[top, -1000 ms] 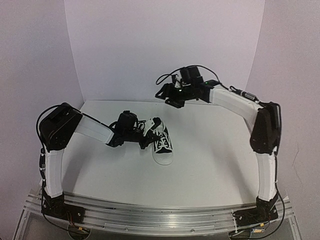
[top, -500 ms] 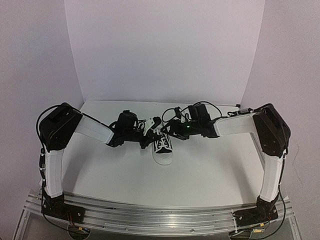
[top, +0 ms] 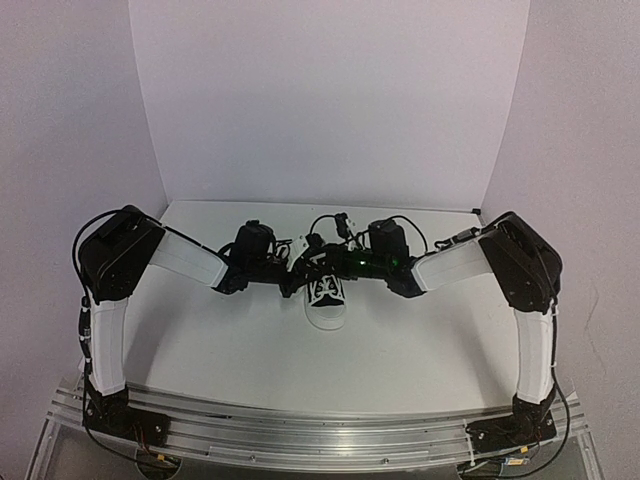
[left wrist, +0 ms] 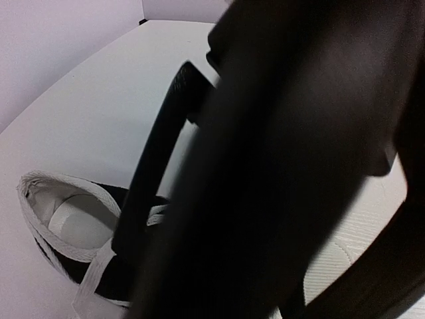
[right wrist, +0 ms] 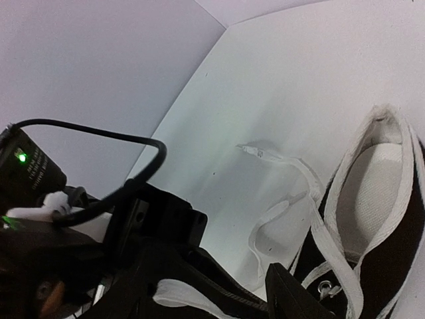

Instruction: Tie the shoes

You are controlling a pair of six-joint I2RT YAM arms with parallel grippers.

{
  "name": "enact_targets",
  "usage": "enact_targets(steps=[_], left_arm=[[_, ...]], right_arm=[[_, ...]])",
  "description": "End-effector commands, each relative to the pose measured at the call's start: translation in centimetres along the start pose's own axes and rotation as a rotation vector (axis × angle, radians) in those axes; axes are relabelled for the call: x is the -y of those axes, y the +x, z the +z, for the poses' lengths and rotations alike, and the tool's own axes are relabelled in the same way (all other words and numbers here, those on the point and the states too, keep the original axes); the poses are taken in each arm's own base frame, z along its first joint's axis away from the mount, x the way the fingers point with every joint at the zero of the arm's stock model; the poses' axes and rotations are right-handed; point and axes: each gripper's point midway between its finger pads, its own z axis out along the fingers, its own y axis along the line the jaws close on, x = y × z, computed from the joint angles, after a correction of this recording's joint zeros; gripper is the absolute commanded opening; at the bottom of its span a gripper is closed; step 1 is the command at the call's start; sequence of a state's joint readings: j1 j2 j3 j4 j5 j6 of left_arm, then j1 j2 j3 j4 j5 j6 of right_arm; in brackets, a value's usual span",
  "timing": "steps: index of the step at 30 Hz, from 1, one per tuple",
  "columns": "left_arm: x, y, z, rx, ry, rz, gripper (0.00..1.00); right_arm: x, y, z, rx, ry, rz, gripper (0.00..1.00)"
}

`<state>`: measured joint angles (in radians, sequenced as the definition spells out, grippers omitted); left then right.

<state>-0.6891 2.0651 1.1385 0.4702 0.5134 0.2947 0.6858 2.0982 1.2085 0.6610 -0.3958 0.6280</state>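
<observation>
The small black sneaker (top: pixel 326 296) with white toe cap lies mid-table, toe toward me. My left gripper (top: pixel 299 263) is at its heel end on the left; my right gripper (top: pixel 336 262) is low beside it on the right. In the right wrist view the shoe's white-lined opening (right wrist: pixel 373 199) is at the right, loose white laces (right wrist: pixel 287 199) lie on the table, and a white lace piece (right wrist: pixel 180 293) lies across dark gripper parts. The right jaws stand apart. The left wrist view is mostly blocked by a dark blurred shape; the shoe's heel opening (left wrist: pixel 66 222) shows at lower left.
White walls (top: pixel 330 100) close off the back and sides of the white table (top: pixel 420 340). A black cable (right wrist: pixel 99 133) loops at the left of the right wrist view. The two arms' wrists are crowded together over the shoe.
My right arm has swung down from high at the back to the shoe and now sits low beside the left gripper. The left arm and shoe have stayed put.
</observation>
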Motion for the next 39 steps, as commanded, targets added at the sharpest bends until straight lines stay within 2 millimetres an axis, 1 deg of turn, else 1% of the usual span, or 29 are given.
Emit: enact_targets(steps=[1,3,8,9,11,13,14,15,16,17,19,21,23,24,26,28,30,32,34,36,39], left_arm=[[-0.1,-2.6,-0.2,0.052,0.008,0.027,0.00],[-0.1,-2.5,-0.1,0.051,0.009,0.028,0.00],[-0.2,-2.5,-0.1,0.046,0.005,0.031,0.00],[-0.2,-2.4,-0.1,0.045,0.003,0.032,0.00],[-0.3,-2.4,-0.1,0.043,-0.003,0.037,0.00],[-0.4,-2.4,0.0,0.036,-0.004,0.040,0.00],[-0.5,-2.3,0.0,0.027,-0.008,0.045,0.09],[-0.6,-2.3,0.0,0.015,-0.011,0.053,0.26],[-0.7,-2.4,-0.1,0.002,-0.011,0.075,0.39],[-0.7,-2.3,-0.2,-0.019,-0.005,0.106,0.47],[-0.6,-2.3,-1.0,-0.057,0.015,0.164,0.55],[-0.4,-2.6,-2.2,-0.077,0.057,0.234,0.59],[-0.2,-3.1,-4.0,-0.065,0.123,0.276,0.64],[-0.3,-3.6,-5.2,-0.053,0.156,0.288,0.68],[-0.5,-3.7,-7.3,-0.053,0.232,0.282,0.76],[-1.7,-3.7,-9.1,-0.060,0.287,0.265,0.79],[-4.1,-3.0,-9.5,-0.099,0.264,0.252,0.79],[-7.1,-0.5,-8.9,-0.205,0.192,0.258,0.74],[-9.7,1.8,-8.5,-0.306,0.121,0.290,0.72],[-11.2,3.7,-8.5,-0.355,0.102,0.304,0.73],[-11.8,6.4,-8.3,-0.422,0.108,0.331,0.74]], right_arm=[[-1.3,-0.8,1.2,0.028,-0.048,-0.030,0.58],[-1.3,-0.7,1.3,0.022,-0.049,-0.027,0.50],[-1.1,-0.5,1.2,0.020,-0.036,-0.015,0.13],[-1.1,-0.4,1.2,0.018,-0.033,-0.015,0.07],[-1.0,-0.5,1.0,0.017,-0.022,-0.015,0.00],[-1.0,-0.8,0.6,0.027,-0.005,-0.015,0.00],[-0.9,-1.2,0.3,0.040,0.011,-0.009,0.00],[-0.7,-1.6,0.0,0.056,0.026,0.000,0.00],[-0.4,-2.1,-0.3,0.072,0.042,0.010,0.00],[-0.2,-2.6,-0.6,0.086,0.055,0.016,0.00],[0.2,-3.5,-0.9,0.104,0.083,0.025,0.00],[0.6,-3.9,-1.1,0.105,0.111,0.023,0.00],[1.0,-4.0,-1.0,0.094,0.133,0.017,0.00],[1.0,-4.1,-0.9,0.090,0.137,0.015,0.00],[1.1,-4.1,-0.8,0.088,0.144,0.016,0.00],[1.2,-4.2,-0.8,0.092,0.152,0.020,0.00],[1.2,-4.3,-0.7,0.090,0.150,0.021,0.00],[0.9,-4.5,-0.5,0.088,0.141,0.023,0.00],[0.8,-4.6,-0.4,0.087,0.136,0.024,0.00],[0.7,-4.7,-0.4,0.088,0.136,0.022,0.00],[0.6,-4.9,-0.3,0.090,0.135,0.020,0.00]])
